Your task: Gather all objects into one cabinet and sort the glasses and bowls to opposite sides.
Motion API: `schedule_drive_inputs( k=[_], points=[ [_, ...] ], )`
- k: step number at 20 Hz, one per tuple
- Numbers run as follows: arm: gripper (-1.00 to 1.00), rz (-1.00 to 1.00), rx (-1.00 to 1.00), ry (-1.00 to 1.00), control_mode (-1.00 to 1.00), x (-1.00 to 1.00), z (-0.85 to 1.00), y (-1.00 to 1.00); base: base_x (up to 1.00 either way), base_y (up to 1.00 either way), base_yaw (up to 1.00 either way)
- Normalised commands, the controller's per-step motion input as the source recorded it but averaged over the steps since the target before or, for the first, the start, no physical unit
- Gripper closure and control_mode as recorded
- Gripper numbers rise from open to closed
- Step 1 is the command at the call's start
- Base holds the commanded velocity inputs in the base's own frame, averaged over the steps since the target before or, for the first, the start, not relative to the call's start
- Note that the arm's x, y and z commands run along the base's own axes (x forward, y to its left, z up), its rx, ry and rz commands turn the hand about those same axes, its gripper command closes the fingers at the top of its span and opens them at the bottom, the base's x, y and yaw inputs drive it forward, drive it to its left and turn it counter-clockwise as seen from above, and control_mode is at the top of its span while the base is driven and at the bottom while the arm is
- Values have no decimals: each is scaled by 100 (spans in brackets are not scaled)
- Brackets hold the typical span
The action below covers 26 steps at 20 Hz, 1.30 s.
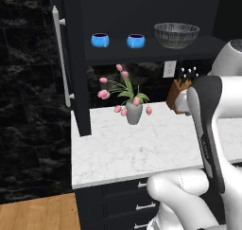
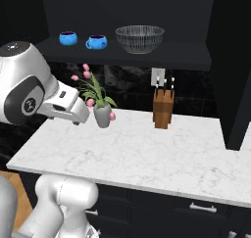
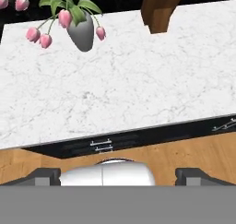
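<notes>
The cabinet [image 1: 142,55] is black, and its door with the long silver bar handle [image 1: 60,58] stands open at the left. On its dark shelf [image 2: 171,58] sit two blue mugs [image 1: 100,40] [image 1: 136,40], and the wide see-through bowl [image 1: 176,35] is to their right. From the right base view the blue mugs [image 2: 68,38] [image 2: 97,42] and the see-through bowl [image 2: 139,38] stand in the same row. The glasses are the blue mugs. My gripper [image 3: 119,177] is open and holds nothing. It hangs over the counter's front edge, well below the shelf.
A grey vase of pink tulips [image 1: 134,111] [image 3: 82,32] and a wooden knife block [image 1: 178,96] [image 2: 163,109] stand at the back of the white marble counter [image 1: 123,148]. Drawers with short silver pulls [image 1: 145,206] sit below it. A black cupboard side [image 2: 235,85] rises at the right.
</notes>
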Motion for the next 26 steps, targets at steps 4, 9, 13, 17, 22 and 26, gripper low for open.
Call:
schedule_drive_inputs(
  k=[4, 9, 13, 17, 22, 26],
  points=[
    [-100, 3, 0, 1, -100, -44, 20, 0, 0, 0, 0],
    [-100, 15, 0, 1, -100, -40, 3, 8, 0, 0, 0],
    [-100, 12, 0, 0, -100, -31, -2, 8, 0, 0, 0],
    [-100, 4, 0, 0, -100, -5, -3, 7, 0, 0, 0],
    [-100, 0, 0, 0, 100, 0, 0, 0, 0, 7, 0],
    [-100, 0, 0, 0, 100, 0, 0, 0, -22, 10, 0]
  ],
)
